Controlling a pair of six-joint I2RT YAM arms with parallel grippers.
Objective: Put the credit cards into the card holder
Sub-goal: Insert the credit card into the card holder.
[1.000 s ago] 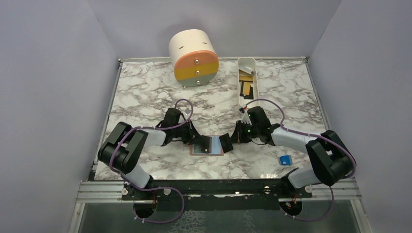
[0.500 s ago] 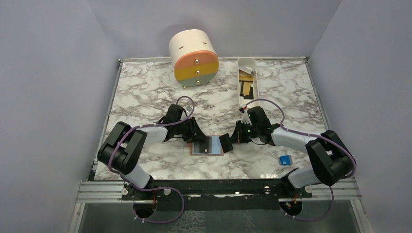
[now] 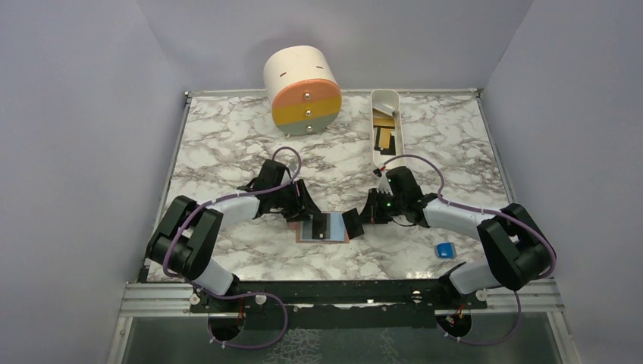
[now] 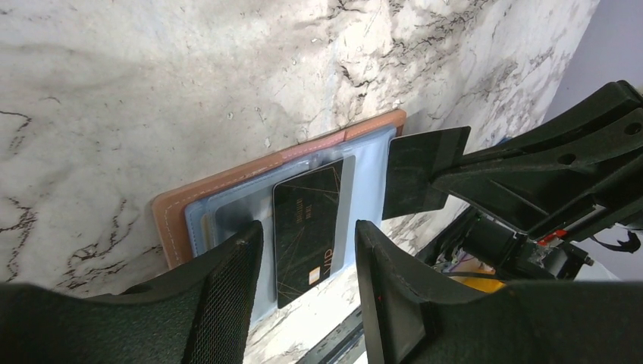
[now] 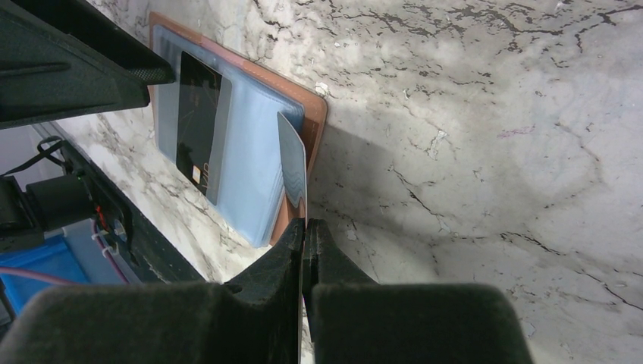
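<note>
**Hands flank the open card holder, one card bedded**

Top view: left hand [image 3: 302,214] and right hand [image 3: 355,221] meet low over the card holder [image 3: 340,228]. It lies spread flat on the desk [image 3: 227,136] near the front edge. A black card [image 3: 324,226] lies in it, and more cards [image 3: 384,137] wait in the white tray [image 3: 399,129] well behind.

Left wrist: fingers stand half parted, gripping nothing, straddling that card and likely just clear of it.

Right wrist: jaws are pressed together, tips pinching a second black card at the holder's tan edge.
</note>
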